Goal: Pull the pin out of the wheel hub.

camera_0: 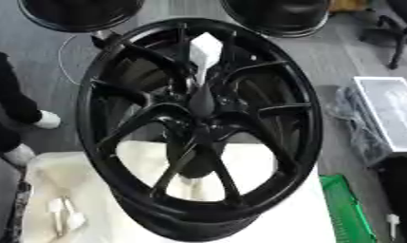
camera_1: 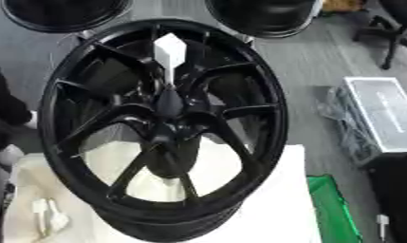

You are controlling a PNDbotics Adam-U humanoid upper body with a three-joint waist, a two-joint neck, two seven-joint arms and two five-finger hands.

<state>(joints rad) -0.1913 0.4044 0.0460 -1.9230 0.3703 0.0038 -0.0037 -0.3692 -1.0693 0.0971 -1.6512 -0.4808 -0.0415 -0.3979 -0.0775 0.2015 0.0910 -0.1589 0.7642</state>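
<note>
Left eye view: black wheel (camera_0: 198, 128) is lying flat on white pad (camera_0: 264, 209) | white pin (camera_0: 204, 54) is being carried in hub (camera_0: 202, 111), sticking up | hands are not being shown, state cannot be told

Black wheel, white pin, pale cloth.

The wheel hub (camera_0: 202, 128) is glossy black, rim and spokes alike. The pin (camera_1: 170, 54) standing from its centre is plain white. The cloth (camera_0: 57, 180) beneath is cream. A green crate (camera_0: 349, 209) shows at the right, on a grey floor (camera_0: 339, 61); a box (camera_1: 387, 114) there is grey with a white border.
</note>
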